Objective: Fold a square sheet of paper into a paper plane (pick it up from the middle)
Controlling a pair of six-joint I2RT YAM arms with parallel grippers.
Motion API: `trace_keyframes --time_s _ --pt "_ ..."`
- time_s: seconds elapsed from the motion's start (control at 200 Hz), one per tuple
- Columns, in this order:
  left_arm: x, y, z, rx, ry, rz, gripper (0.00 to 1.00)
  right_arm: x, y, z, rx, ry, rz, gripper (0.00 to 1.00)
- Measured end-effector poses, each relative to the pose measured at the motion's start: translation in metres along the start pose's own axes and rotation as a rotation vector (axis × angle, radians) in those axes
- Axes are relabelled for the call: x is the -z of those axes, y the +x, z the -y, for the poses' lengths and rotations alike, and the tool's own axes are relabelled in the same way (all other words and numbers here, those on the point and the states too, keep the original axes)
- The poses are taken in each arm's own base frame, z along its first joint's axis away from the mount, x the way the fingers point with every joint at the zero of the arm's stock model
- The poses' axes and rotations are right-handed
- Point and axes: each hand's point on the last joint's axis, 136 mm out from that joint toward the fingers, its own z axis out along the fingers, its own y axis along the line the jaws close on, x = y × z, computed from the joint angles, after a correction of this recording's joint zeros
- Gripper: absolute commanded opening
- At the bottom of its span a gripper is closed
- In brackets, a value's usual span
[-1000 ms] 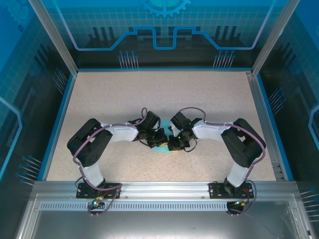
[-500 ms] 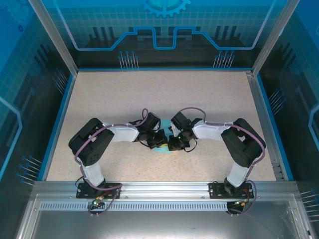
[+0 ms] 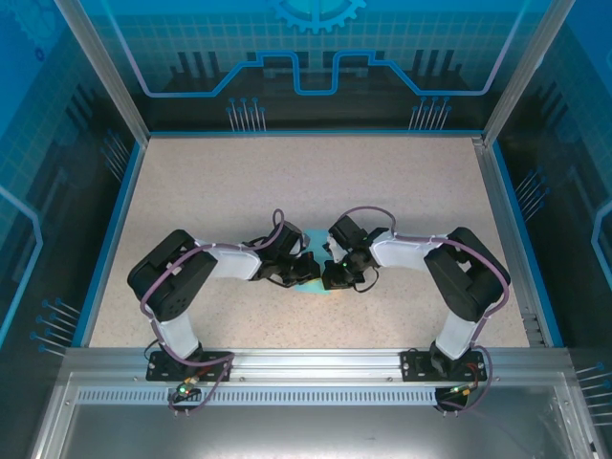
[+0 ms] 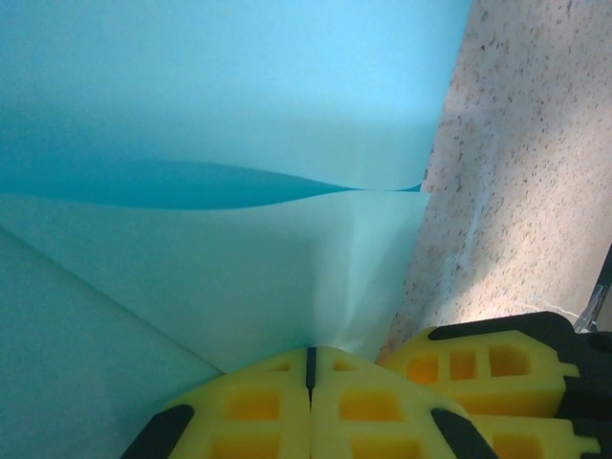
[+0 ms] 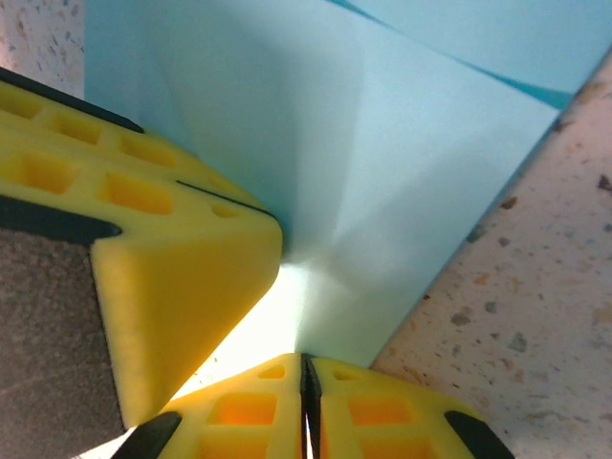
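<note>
Paper sheet [image 3: 310, 284] mostly hidden from above

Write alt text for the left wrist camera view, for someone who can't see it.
The left gripper, yellow jaws closed together at the bottom edge, pinches the square sheet of paper, light cyan, which spreads out above it, one layer bowing up over a dark shadow. Speckled table runs down the right side.

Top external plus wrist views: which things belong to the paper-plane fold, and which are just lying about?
In the job:
- square sheet of paper, partly folded
- left claw, shut on the paper
- right claw, slightly open at the paper

Just there:
- speckled table
- blue enclosure walls
- aluminium rail at the near edge
</note>
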Motion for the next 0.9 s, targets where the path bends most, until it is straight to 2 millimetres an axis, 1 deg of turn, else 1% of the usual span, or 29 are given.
trace_keyframes --time_s 0.105,0.25,0.635,0.9 --pt "0.001 -0.002 -0.001 -0.002 0.003 0.001 0.06 0.000 0.000 0.000 -0.001 0.001 -0.003 0.11" --pt "0.004 -0.009 -0.005 0.004 0.001 0.016 0.06 -0.001 0.000 0.001 -0.002 0.002 -0.004 0.11" --pt "0.018 -0.040 -0.020 0.040 -0.048 0.082 0.05 -0.001 0.001 0.001 -0.002 0.003 -0.005 0.11" --pt "0.025 -0.054 -0.028 0.056 -0.089 0.110 0.06 0.000 0.001 0.000 -0.002 0.002 -0.004 0.12"
